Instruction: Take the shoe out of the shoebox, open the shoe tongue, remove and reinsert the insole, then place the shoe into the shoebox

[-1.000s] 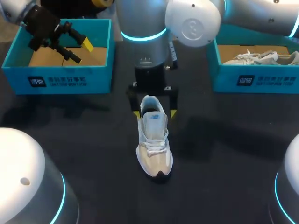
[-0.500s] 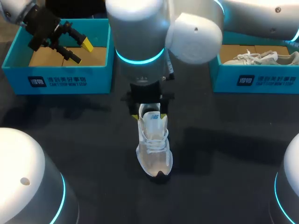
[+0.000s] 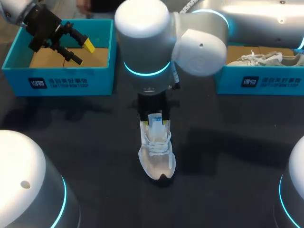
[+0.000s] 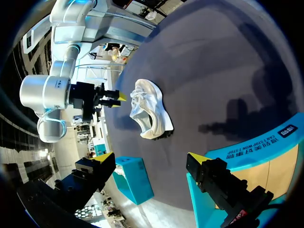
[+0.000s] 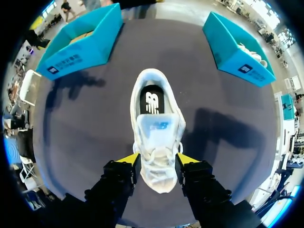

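Note:
A white and beige shoe (image 3: 156,156) stands on the dark table, toe toward me, its tongue raised and the dark insole (image 5: 152,101) showing in the opening. My right gripper (image 3: 154,122) comes down over it. Its yellow fingertips (image 5: 134,159) are above the shoe, on both sides of the raised tongue. My left gripper (image 3: 81,51) hangs open over the left shoebox (image 3: 57,83), with nothing between its fingers (image 4: 105,157). From there the shoe (image 4: 149,111) lies ahead on the table.
The right shoebox (image 3: 259,81) at the back right holds another pale shoe (image 3: 266,58). The left shoebox shows only its brown cardboard floor. My right arm's big elbow (image 3: 156,33) hangs over the table's middle. White arm housings (image 3: 23,180) rise at both near corners.
My right gripper has come down over the shoe, and its fingers have drawn in from wide apart to about half open around the tongue. The left arm has kept still.

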Robot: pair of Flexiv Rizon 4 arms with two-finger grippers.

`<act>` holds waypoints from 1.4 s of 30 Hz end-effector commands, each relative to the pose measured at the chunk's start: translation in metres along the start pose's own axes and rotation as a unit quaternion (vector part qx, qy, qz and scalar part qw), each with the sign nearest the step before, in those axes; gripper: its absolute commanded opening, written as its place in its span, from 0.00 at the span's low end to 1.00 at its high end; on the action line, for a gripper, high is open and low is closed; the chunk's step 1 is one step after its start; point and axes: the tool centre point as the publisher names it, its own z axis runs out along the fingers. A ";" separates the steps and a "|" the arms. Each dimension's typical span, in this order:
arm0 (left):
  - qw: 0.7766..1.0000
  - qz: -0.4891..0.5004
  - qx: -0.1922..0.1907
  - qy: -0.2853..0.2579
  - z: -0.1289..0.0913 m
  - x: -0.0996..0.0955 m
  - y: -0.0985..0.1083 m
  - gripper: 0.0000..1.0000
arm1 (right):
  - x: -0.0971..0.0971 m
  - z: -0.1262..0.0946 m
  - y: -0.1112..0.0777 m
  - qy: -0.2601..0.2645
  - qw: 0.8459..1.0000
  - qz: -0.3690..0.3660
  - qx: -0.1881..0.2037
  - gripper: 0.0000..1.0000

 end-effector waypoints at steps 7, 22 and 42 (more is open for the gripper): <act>1.000 0.000 0.000 0.001 0.000 0.000 0.000 1.00 | 0.000 0.034 0.019 0.008 1.000 -0.005 0.016 0.42; 1.000 0.000 0.000 0.001 0.000 0.000 0.000 1.00 | 0.001 0.051 0.024 0.010 0.999 -0.008 0.033 0.45; 1.000 0.000 0.000 0.001 0.000 0.000 0.000 1.00 | -0.006 0.045 0.032 0.002 1.000 -0.019 -0.015 0.40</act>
